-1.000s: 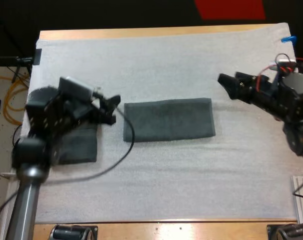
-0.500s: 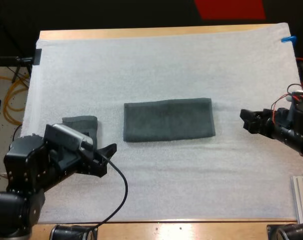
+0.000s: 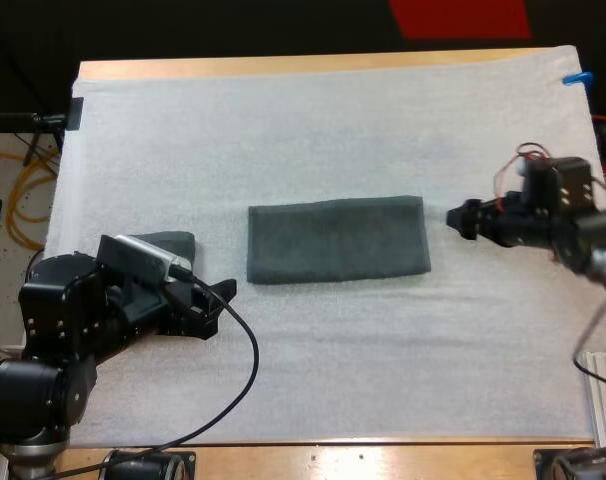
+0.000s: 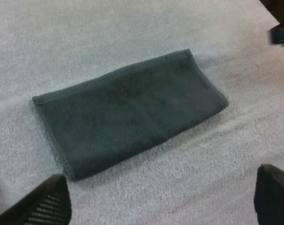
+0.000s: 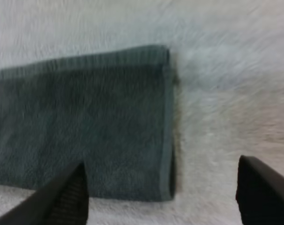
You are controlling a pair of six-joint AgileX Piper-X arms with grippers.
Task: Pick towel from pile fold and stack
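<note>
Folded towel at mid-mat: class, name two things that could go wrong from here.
The right gripper, jaws open, faces the folded towel's short edge; pinching only the top layer could undo the fold.
The left gripper hangs close by a second towel, partly hidden under its arm, and might snag it.

My two black fingers [image 5: 69, 197] stand wide apart with nothing between them but air. Beneath them lies a folded dark grey-green towel [image 5: 81, 122], flat on the white mat [image 5: 226, 93]. Its short hemmed end sits in the gap; one finger hangs over the towel, the other over bare mat.
</note>
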